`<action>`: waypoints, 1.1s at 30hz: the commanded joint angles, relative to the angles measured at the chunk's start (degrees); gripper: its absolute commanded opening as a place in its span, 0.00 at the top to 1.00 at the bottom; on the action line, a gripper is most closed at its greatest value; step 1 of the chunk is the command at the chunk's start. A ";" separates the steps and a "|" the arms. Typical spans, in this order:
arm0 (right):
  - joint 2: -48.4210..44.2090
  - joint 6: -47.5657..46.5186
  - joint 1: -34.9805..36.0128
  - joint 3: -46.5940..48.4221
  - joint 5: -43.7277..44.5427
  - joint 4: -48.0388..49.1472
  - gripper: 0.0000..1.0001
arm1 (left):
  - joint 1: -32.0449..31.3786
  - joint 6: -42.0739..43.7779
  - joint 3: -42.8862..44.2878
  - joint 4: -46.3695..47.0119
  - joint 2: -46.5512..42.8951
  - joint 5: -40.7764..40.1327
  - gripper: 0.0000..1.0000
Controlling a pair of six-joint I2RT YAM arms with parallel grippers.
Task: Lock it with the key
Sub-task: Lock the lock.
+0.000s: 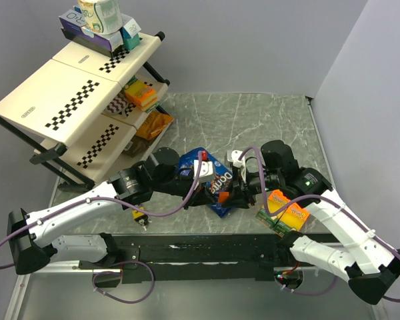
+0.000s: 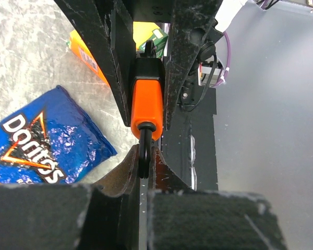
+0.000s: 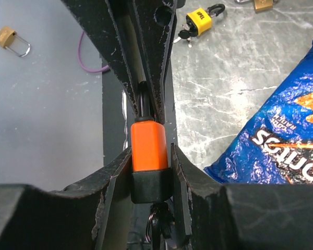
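Observation:
An orange padlock with a black base is held in the air between my two grippers. In the left wrist view my left gripper is shut on its black shackle. In the right wrist view my right gripper is shut on the padlock at its body and black base. A key on a ring hangs at the base, partly hidden between the fingers. In the top view both grippers meet at the table's middle, and the padlock's orange body shows there.
A blue Doritos bag lies under the grippers. An orange snack pack lies to the right. A yellow padlock with keys and brass padlocks lie apart. A checkered shelf rack stands at the far left.

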 commanded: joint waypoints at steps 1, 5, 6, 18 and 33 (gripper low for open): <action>1.68 4.27 3.02 2.11 -9.68 23.95 1.00 | -3.93 -1.72 1.36 19.63 4.25 0.59 0.99; 0.98 2.34 2.93 2.11 -9.15 21.50 1.00 | -3.75 -1.02 1.10 17.53 3.20 0.34 0.99; 0.80 1.73 2.93 2.19 -8.89 19.49 1.00 | -3.23 -0.85 1.01 16.83 2.24 0.77 0.99; -0.52 -6.97 0.04 7.54 2.27 -1.34 0.20 | 9.26 13.03 0.39 -0.75 -4.27 13.34 0.99; -0.51 -10.22 -2.16 9.49 8.34 -6.28 0.27 | 9.96 14.19 0.66 -3.84 -6.55 13.78 0.99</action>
